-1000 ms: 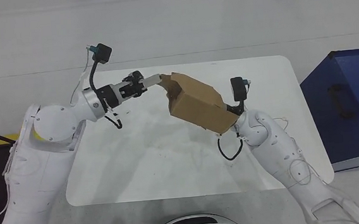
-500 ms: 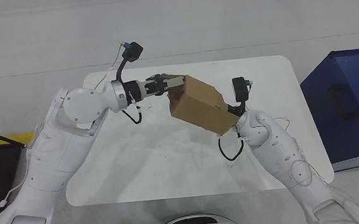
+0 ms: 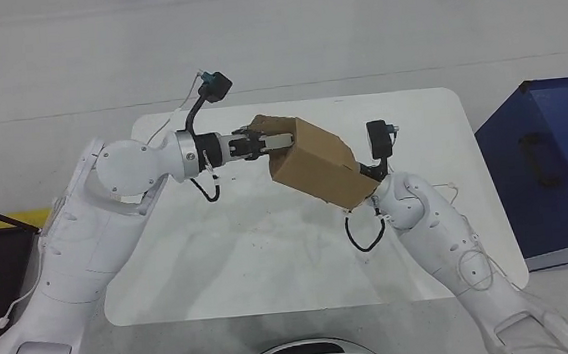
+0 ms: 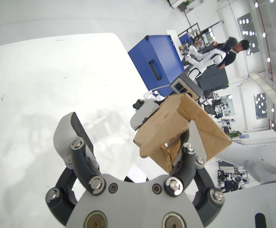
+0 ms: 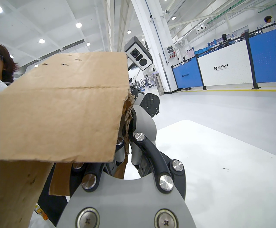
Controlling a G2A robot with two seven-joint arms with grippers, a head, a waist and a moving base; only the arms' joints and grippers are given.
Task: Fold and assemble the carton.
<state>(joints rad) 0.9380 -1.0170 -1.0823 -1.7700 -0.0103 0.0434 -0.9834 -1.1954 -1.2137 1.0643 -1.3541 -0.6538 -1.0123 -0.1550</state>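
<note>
A brown carton hangs tilted above the white table, held between both arms. My right gripper is shut on a flap at its right end; the right wrist view has that cardboard pinched in the gripper, with one finger hidden behind it. My left gripper stands open at the carton's left end. Seen from the left wrist, one of its fingers presses against the folded end flaps of the carton, while the ribbed finger is off to the side in free air.
A blue box stands beside the table's right edge, also in the left wrist view. Bare tabletop lies below and in front of the carton.
My left arm swung in from the left to the carton's left end. The end flap there still sticks out. The right gripper and carton stayed in place.
</note>
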